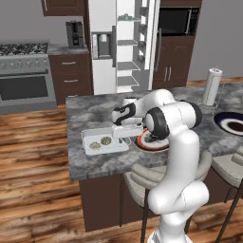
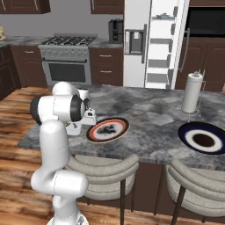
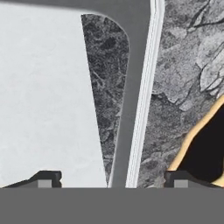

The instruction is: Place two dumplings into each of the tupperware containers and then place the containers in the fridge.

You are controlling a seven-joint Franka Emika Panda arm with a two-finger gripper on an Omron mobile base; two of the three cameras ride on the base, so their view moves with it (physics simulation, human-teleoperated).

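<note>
Fingers wide apart, nothing held between them yet. Seen in the hand view, gripper [image 3: 113,179] set low over one edge of the white tupperware container [image 3: 142,109] – one dark tip on the inner side of the rim, the other tip on the outer side, above the bare counter [image 3: 183,65]. Rim running straight up through the picture, so at a right angle to the line that joins the two tips; a plain closing would probably pinch this wall. Rim not quite centred, a little nearer to the outer tip. From the left base view, container [image 1: 86,142] lying with its long axis along the counter [image 1: 95,111], two dumplings [image 1: 95,145] resting inside near the far-from-gripper half, gripper [image 1: 127,133] at the short end that faces the round dark plate [image 1: 142,143]. Plate just beside that end – its orange edge [image 3: 192,131] close to the outer tip, so little room there. Fridge [image 1: 128,42] standing open behind the counter, well apart from the container; for this tub, filling looks done and carrying not yet begun.
</note>
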